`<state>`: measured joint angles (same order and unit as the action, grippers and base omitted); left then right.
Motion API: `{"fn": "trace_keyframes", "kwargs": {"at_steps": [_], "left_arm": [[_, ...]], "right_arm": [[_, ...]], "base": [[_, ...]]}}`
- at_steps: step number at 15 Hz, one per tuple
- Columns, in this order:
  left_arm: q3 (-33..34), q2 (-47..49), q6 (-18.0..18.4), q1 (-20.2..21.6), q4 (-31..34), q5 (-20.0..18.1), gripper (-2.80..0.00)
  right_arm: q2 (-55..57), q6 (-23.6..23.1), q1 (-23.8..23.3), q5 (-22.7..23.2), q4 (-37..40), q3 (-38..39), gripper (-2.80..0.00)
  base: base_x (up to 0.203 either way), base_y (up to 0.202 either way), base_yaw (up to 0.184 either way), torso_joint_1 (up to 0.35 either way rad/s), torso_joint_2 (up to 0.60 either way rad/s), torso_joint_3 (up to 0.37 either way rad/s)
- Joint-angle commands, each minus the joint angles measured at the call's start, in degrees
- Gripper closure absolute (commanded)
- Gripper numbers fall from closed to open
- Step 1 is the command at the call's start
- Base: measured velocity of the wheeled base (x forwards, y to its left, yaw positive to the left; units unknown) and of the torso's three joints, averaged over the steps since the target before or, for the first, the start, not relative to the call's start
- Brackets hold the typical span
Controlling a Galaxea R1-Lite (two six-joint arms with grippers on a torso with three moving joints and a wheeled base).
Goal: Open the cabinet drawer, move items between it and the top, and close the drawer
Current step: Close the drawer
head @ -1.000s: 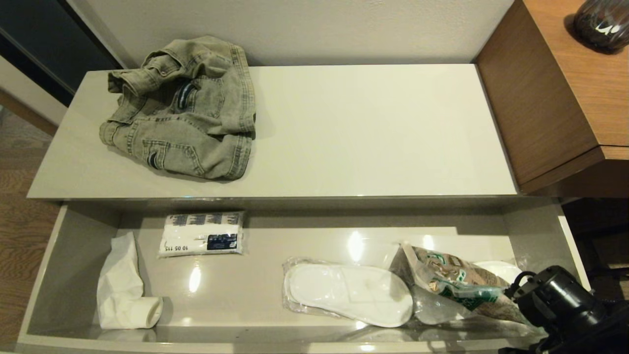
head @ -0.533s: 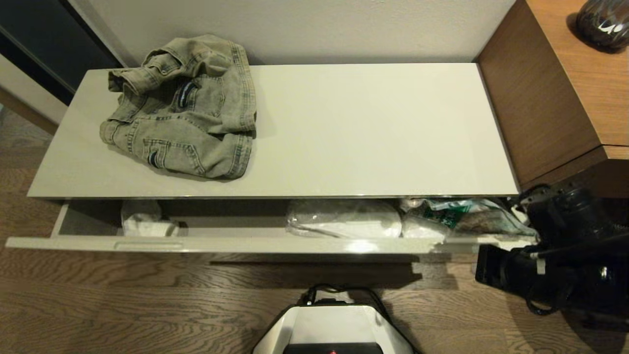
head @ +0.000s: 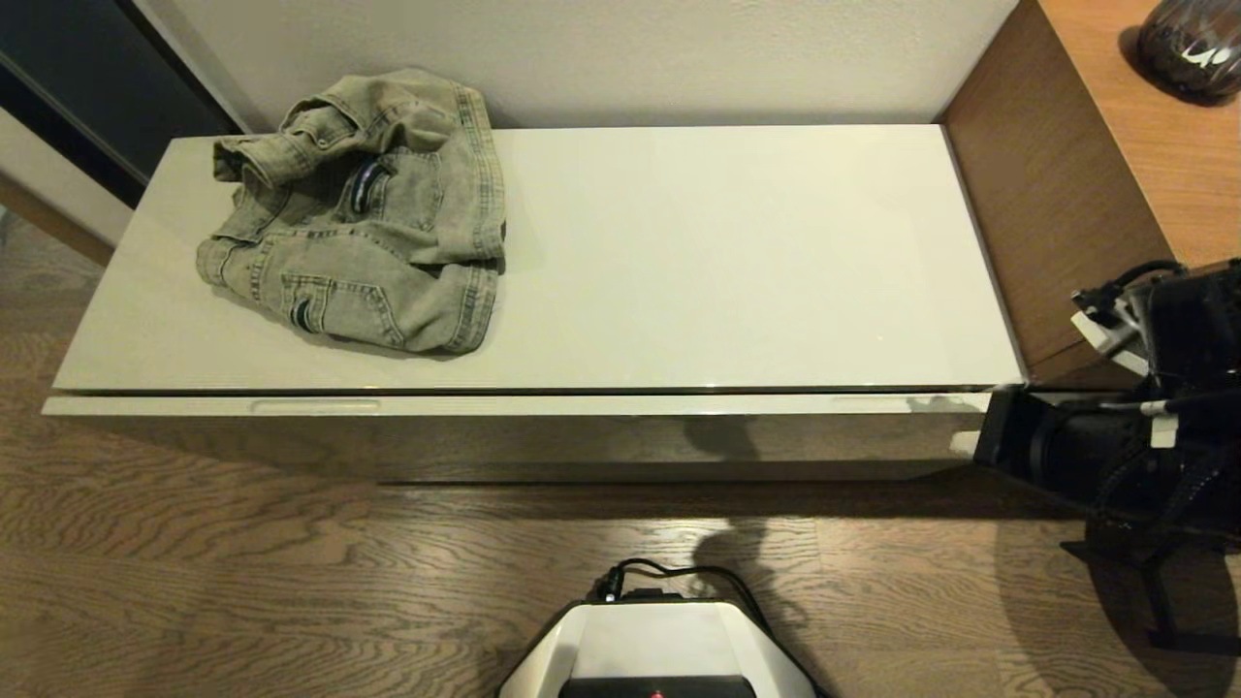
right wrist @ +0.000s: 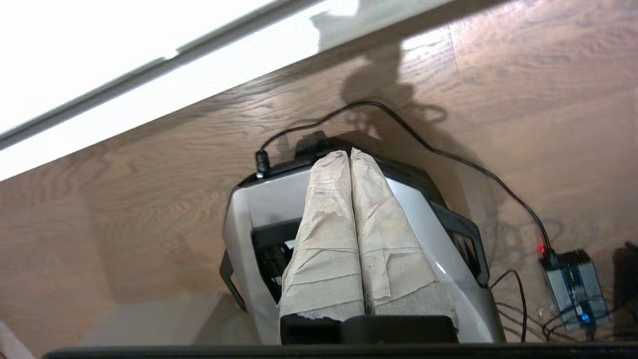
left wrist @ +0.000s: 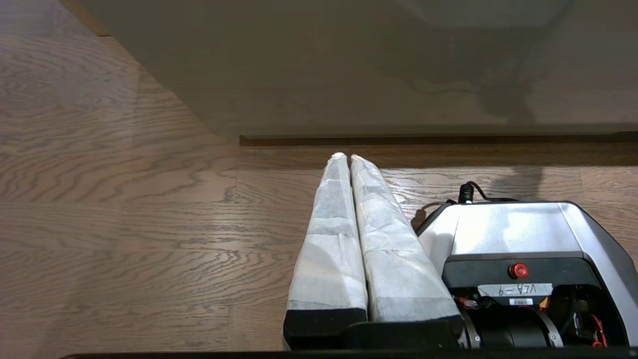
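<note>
The cabinet drawer point(head: 524, 405) is nearly shut under the top point(head: 737, 252), with its front and a slim handle slot point(head: 315, 406) showing. The faded denim garment point(head: 364, 218) lies crumpled on the left part of the top. The food bag is hidden inside the drawer. My right arm point(head: 1115, 427) hangs beside the drawer's right end, apart from it. The right gripper point(right wrist: 349, 152) is shut on nothing and points over my base. The left gripper point(left wrist: 345, 156) is shut and empty, low over the floor before the cabinet front point(left wrist: 349, 65).
A taller brown wood-grain desk point(head: 1096, 174) adjoins the cabinet's right end, with a dark vase point(head: 1191, 44) on it. My base point(head: 659, 650) stands on the wood floor before the cabinet. A cable and a power adapter point(right wrist: 573, 284) lie on the floor.
The drawer slid from wide open to nearly shut, hiding the bag, slippers and tissue pack. My right arm came out of the drawer and drew back to the right end.
</note>
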<state>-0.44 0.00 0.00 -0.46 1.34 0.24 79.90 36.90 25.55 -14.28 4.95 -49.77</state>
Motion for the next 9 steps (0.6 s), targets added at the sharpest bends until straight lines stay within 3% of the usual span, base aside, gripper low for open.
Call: {"fn": "trace_keyframes", "kwargs": {"at_steps": [1, 4, 9], "left_arm": [[0.0, 0.0, 0.0, 0.0, 0.0, 0.0, 0.00], [0.0, 0.0, 0.0, 0.0, 0.0, 0.0, 0.00], [0.0, 0.1, 0.0, 0.0, 0.0, 0.0, 0.00]], "right_arm": [[-2.4, -0.4, -0.1, -0.1, 2.2, -3.0, 0.00], [-4.4, -1.0, 0.0, -0.2, 3.4, -4.0, 0.00], [-10.3, -5.4, 0.0, -6.4, 4.0, -5.1, 0.00]], "base": [[0.000, 0.000, 0.000, 0.000, 0.00, 0.000], [0.000, 0.000, 0.000, 0.000, 0.00, 0.000], [0.000, 0.000, 0.000, 0.000, 0.00, 0.000]]}}
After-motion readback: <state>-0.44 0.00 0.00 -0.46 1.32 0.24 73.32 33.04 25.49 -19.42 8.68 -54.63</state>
